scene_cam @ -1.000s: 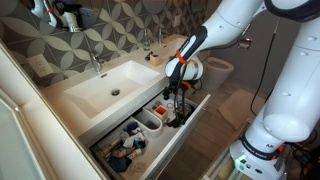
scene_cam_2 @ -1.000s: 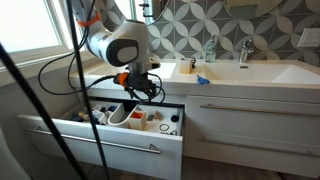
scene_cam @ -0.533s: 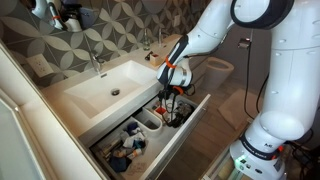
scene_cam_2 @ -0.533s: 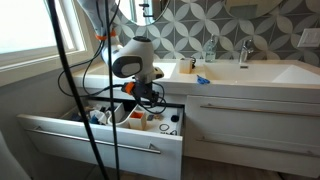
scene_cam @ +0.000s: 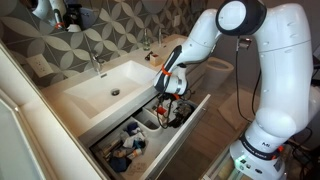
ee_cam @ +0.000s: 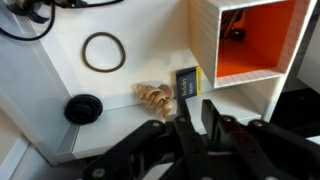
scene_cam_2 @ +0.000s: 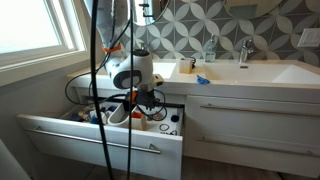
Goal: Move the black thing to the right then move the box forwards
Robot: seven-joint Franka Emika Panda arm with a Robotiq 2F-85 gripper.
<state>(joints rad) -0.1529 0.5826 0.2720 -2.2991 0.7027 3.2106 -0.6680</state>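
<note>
White arm (scene_cam: 205,38): over the last second its wrist has dropped from above the counter edge down into the open drawer (scene_cam: 190,128). Both exterior views show this. The sink (scene_cam: 105,88) is untouched.

Wrist view, white drawer floor:
- White box (ee_cam: 250,45), orange inside, open face toward the camera. It sits at 1 o'clock from the gripper (ee_cam: 198,108), apart from it.
- Black thing (ee_cam: 84,108), a round disc, lies flat at 9 o'clock, well apart from the gripper and near the drawer's wall.
- Thin dark ring (ee_cam: 103,52) at 10 o'clock, farther off.
- Tan crinkled lump (ee_cam: 155,95) at 10 o'clock, just beside the gripper.
- Small dark packet (ee_cam: 187,81) at 12 o'clock, directly ahead and close.

Jaws: narrow, nearly together, nothing between them.

Reading: the descent puts the gripper near floor level but off the disc. Neither the disc nor the box looks moved, so the first step is not yet done. Likely next: travel toward 9 o'clock, then nudge or grasp the disc and carry it toward 3. The lump lies in that path and may get swept along.
</note>
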